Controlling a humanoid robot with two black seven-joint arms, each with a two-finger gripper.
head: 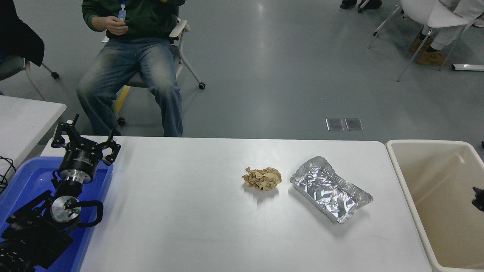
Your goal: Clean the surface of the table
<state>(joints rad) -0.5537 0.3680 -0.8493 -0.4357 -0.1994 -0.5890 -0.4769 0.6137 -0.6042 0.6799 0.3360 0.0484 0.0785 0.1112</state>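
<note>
The white table surface (189, 211) carries a crumpled brown paper ball (262, 178) near its middle and a crushed aluminium foil tray (330, 188) just right of it. My left gripper (84, 140) is parked at the lower left over a blue bin, its fingers spread open and empty. Only a small black tip of my right gripper (478, 198) shows at the right edge, over the beige bin; I cannot tell whether it is open or shut.
A beige plastic bin (416, 189) stands against the table's right end. A blue bin (22, 181) sits at the left end under my left arm. A smaller white table (26, 117) is at far left. A person (132, 68) sits on a chair beyond the far edge.
</note>
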